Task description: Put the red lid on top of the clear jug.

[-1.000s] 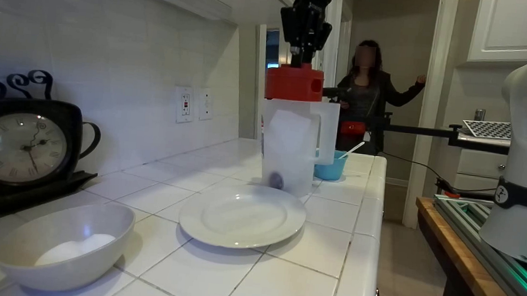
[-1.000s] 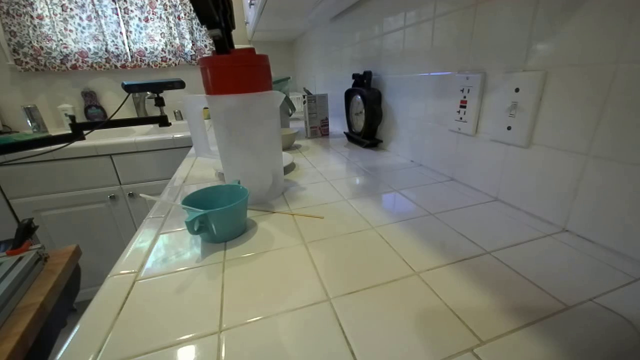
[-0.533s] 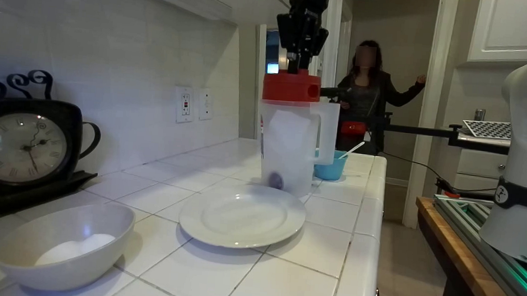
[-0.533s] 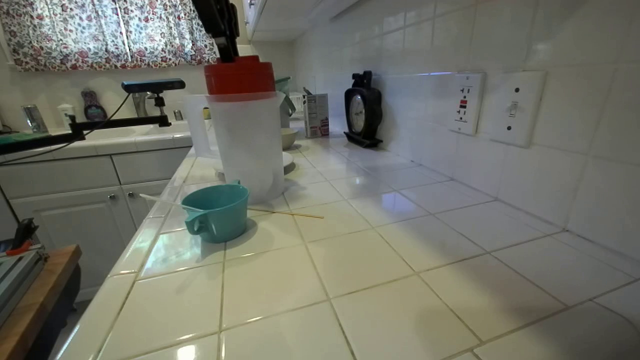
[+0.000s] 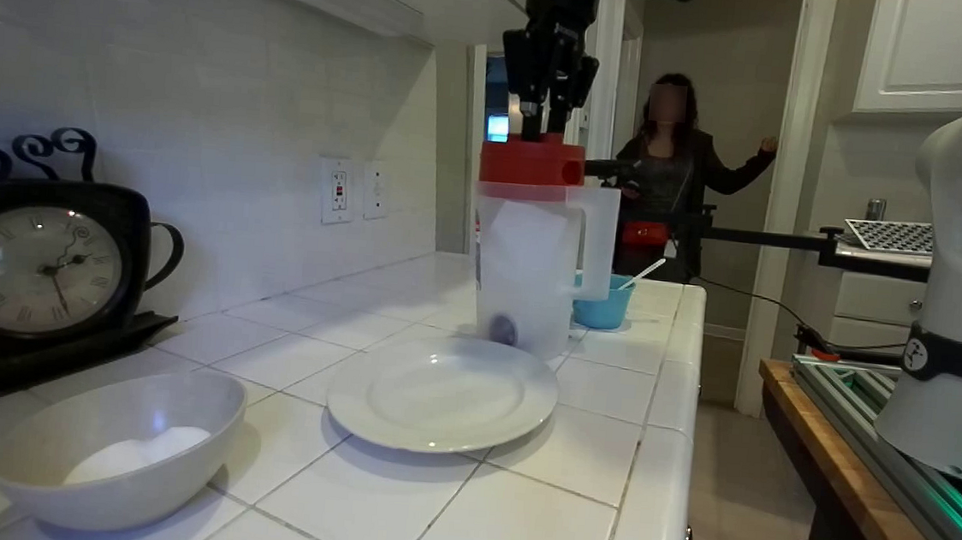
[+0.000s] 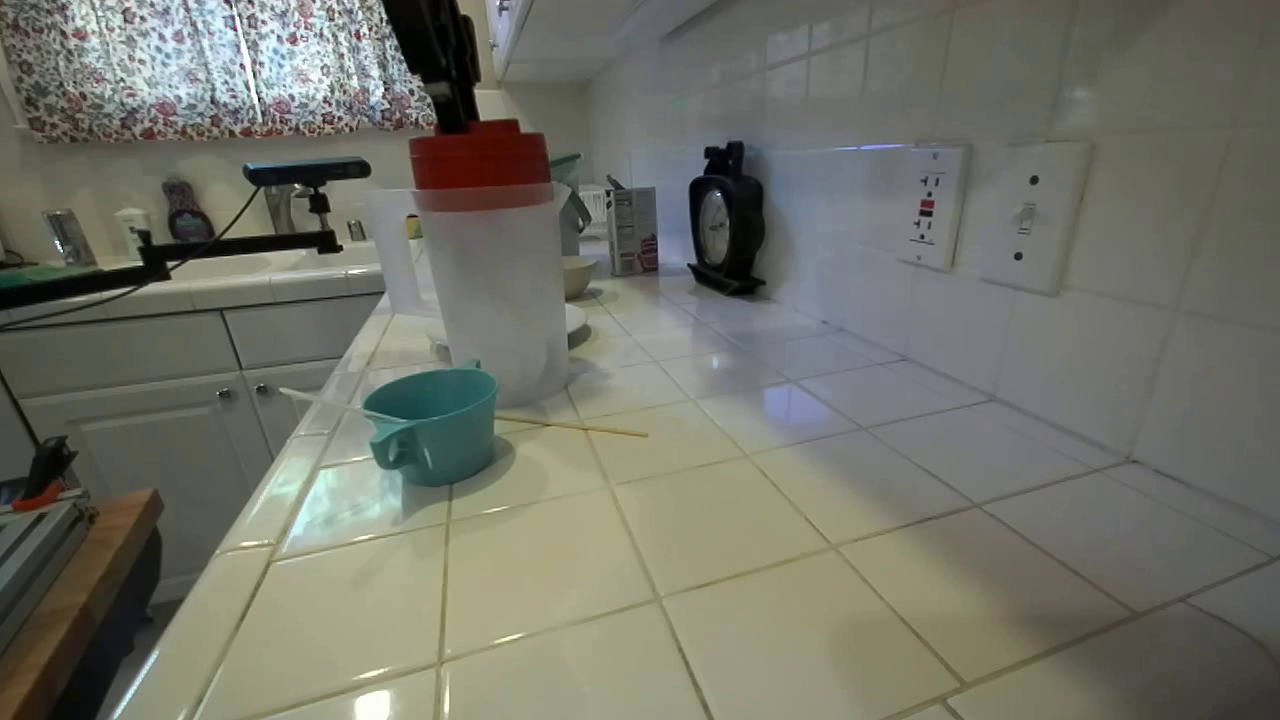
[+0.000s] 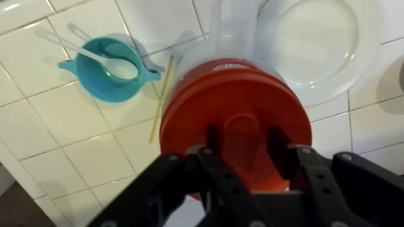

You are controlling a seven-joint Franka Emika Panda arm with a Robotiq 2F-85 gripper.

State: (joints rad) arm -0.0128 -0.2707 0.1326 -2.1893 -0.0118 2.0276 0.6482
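The red lid [image 5: 532,166] sits at the mouth of the clear jug [image 5: 528,265], its lower edge showing faintly through the frosted wall. In an exterior view the lid [image 6: 480,162] is likewise partly sunk in the jug [image 6: 500,290], which stands upright. In the wrist view the lid [image 7: 202,104] hides most of the jug; its handle [image 7: 236,34] shows. My gripper [image 7: 243,129] points down with its fingers either side of the lid's raised centre. A gap shows between the right finger and that centre, and between the fingertips in an exterior view [image 5: 544,129].
A white plate [image 5: 445,396] lies close by the jug, with a white bowl [image 5: 111,494] farther off. A blue cup [image 6: 435,430] with a white spoon [image 7: 121,68] and a thin stick [image 7: 161,101] are beside the jug. A black clock [image 5: 35,269] stands by the wall.
The lid and gripper have moved down, and the lid's lower edge now sits inside the jug's mouth. The fingers have spread a little apart over the last half second.
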